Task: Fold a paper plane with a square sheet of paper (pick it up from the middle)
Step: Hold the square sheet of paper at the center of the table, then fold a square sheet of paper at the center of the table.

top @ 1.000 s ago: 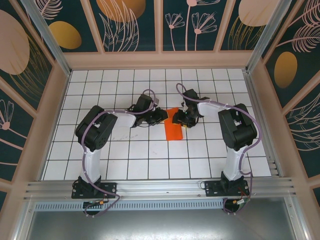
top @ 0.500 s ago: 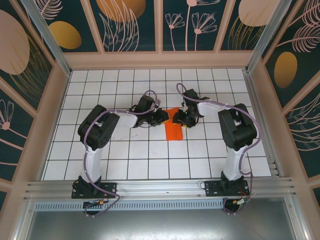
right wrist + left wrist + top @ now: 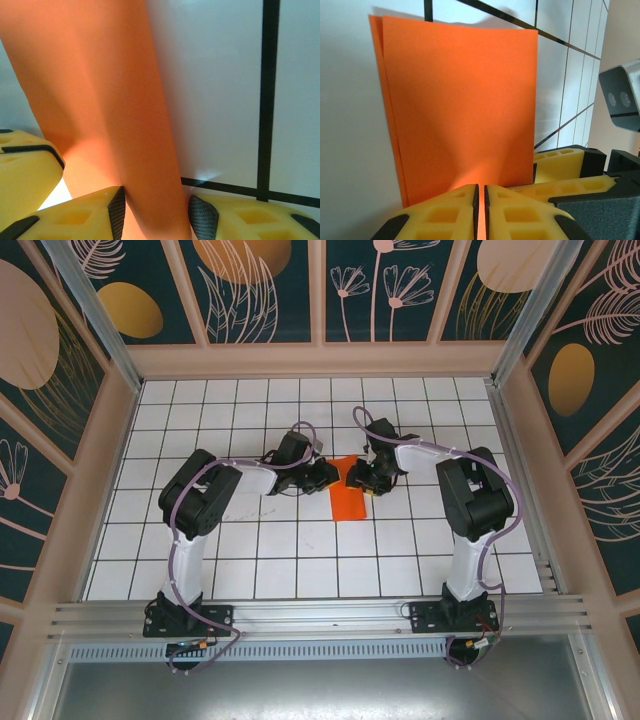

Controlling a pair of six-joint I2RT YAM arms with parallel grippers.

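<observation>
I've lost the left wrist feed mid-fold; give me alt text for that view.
The left gripper has its yellow fingers pinched shut on the near edge of the folded orange sheet of paper, which lies doubled on the white gridded table. The right gripper's yellow finger sits at the paper's lower right corner.

I count one folded orange sheet of paper (image 3: 349,497) on the tabletop (image 3: 250,560), and two tools: left tool (image 3: 327,476), right tool (image 3: 358,480).
</observation>
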